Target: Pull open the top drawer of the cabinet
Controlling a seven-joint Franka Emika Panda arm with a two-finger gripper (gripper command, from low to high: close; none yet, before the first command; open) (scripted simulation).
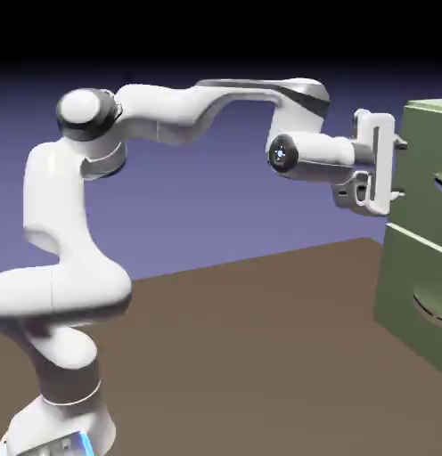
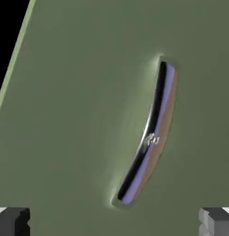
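The olive-green cabinet stands at the exterior view's right edge. Its top drawer looks closed, flush with the front, and its curved handle is cut by the picture's edge. My gripper is open, level with that drawer, its fingertips just short of the front. In the hand view the top drawer's front fills the picture. The handle runs there as a slanted, shiny arc right of the middle. The two grey fingertips sit wide apart at the bottom corners, with nothing between them.
Below the top drawer a second, identical drawer shows with its own handle. The brown table stretches between the robot's base and the cabinet. A pale seam marks the drawer front's edge in the hand view.
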